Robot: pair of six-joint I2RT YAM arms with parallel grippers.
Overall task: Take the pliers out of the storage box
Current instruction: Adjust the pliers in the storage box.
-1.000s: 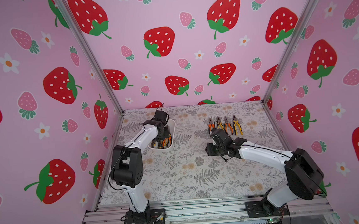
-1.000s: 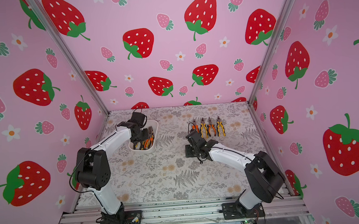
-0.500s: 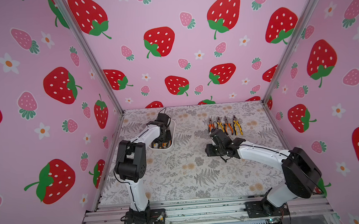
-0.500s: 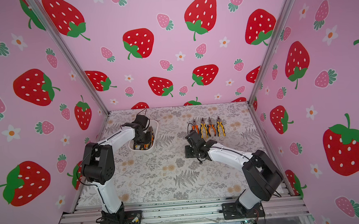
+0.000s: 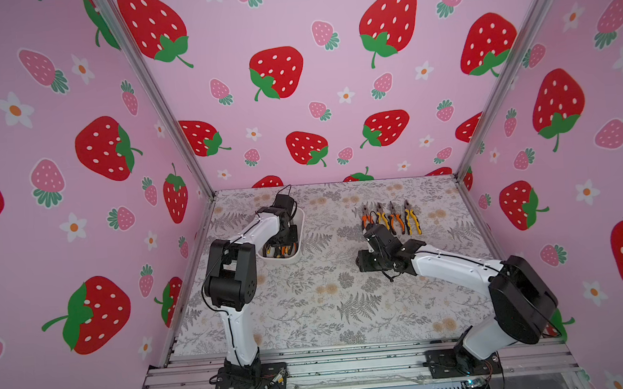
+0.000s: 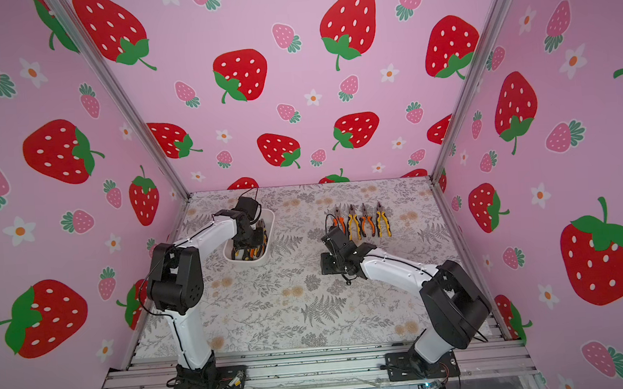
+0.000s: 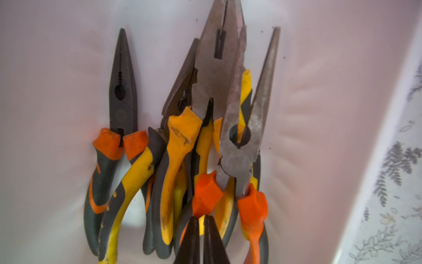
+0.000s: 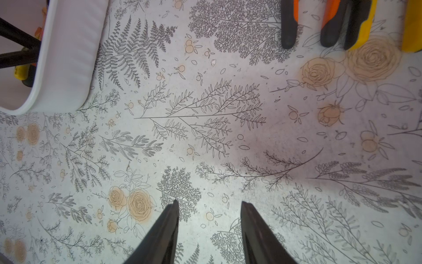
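Storage box (image 5: 282, 260), left-centre in top view: pliers (image 7: 205, 137) heaped inside. Left gripper (image 7: 201, 220): fingers nearly together over heap; cannot tell whether gripping. Right gripper (image 8: 210, 202): part open, empty. Risk: interlocked handles snagging neighbours on lift, tipping box.

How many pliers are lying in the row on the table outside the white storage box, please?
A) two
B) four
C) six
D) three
B: in both top views, four pliers lie side by side on the table, well apart from the storage box.
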